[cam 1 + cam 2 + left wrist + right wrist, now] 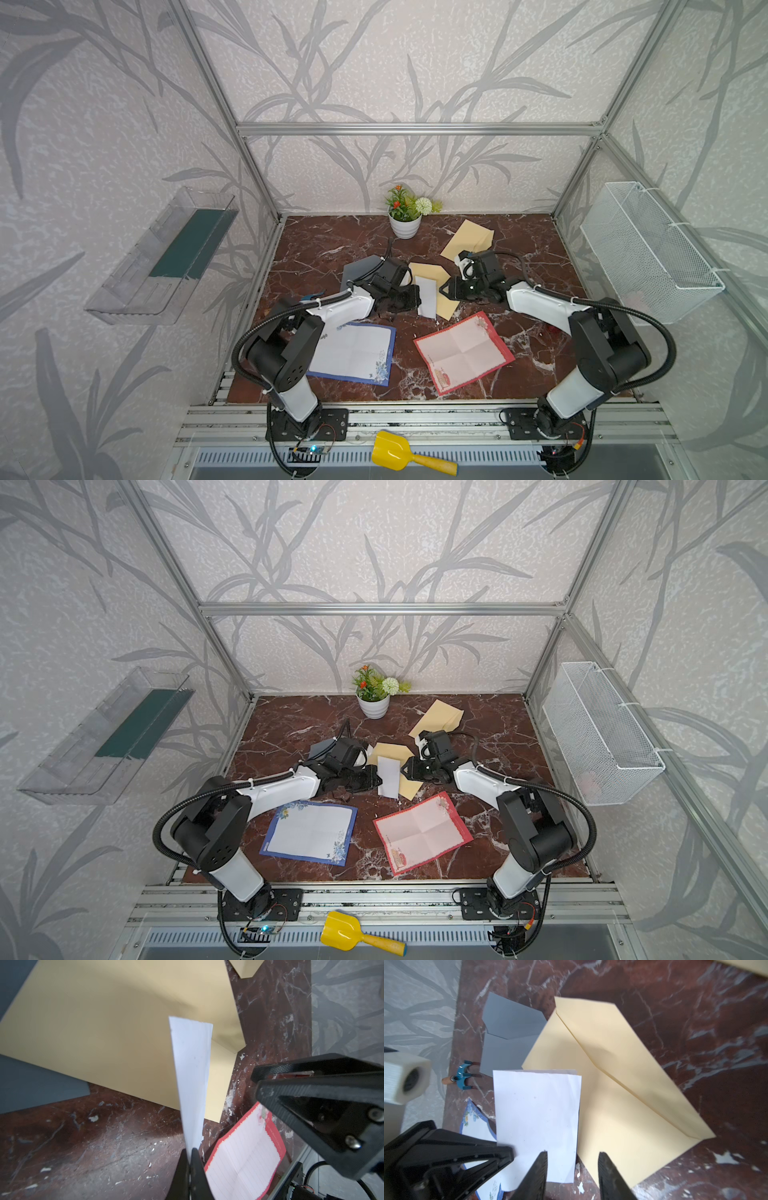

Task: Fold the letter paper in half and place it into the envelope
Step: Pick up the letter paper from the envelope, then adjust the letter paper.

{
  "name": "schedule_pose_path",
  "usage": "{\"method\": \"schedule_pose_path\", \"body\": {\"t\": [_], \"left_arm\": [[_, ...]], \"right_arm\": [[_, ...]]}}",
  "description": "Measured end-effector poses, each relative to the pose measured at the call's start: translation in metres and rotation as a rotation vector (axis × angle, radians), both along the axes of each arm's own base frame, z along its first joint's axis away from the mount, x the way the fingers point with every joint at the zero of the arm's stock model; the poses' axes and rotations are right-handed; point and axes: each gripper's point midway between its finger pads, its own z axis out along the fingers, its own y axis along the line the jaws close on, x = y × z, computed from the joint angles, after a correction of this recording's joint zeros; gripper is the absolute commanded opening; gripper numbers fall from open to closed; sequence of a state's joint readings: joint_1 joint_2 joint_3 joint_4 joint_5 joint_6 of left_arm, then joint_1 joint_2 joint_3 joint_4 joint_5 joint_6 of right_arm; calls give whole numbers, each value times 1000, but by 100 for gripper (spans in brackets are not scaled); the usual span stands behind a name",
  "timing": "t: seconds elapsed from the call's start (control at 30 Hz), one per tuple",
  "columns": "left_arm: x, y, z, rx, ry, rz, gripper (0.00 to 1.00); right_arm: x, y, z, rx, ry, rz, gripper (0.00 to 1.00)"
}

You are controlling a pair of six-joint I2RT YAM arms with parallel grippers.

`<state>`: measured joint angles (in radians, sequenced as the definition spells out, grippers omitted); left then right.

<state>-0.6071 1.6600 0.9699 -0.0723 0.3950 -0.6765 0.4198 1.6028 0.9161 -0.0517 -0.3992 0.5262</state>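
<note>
Leaf-patterned grey walls [374, 62] surround a reddish, seemingly marble tabletop [324, 245].

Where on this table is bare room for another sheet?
Free: back left, between plant pot and left wall; back right corner, beyond the far yellow envelope. Crowded: the centre, around the folded paper, and the front, with blue sheet and red sheet.

The folded paper [428, 297] sits over the envelope [432, 272] at the middle of the table [316, 249]. The plant pot [405, 226] stands behind them (second envelope [467, 241] just to its right). In front, left sheet [353, 353] and right sheet [463, 351] lie side by side.
</note>
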Motion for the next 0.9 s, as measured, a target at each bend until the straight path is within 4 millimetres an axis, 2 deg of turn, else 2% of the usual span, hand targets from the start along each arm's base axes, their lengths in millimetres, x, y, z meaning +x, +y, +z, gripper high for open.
{"method": "schedule_pose_path", "body": {"t": [0.1,0.2,0.3,0.53,0.9], "left_arm": [[-1,-1,17,-47,-50,-20,0],[-3,-2,29,-88,-85,-44,0],[-7,-5,37,-121,-107,-77,0],[-15,-13,58,-185,-144,-143,0],[-23,-19,74,-239,-170,-202,0]], "right_arm": [[-6,-9,7,37,-9,4,50],[-16,-13,-1,70,17,22,55],[-28,-7,-5,119,45,68,58],[-31,11,18,240,-12,165,63],[-35,26,43,390,-66,236,63]]}}
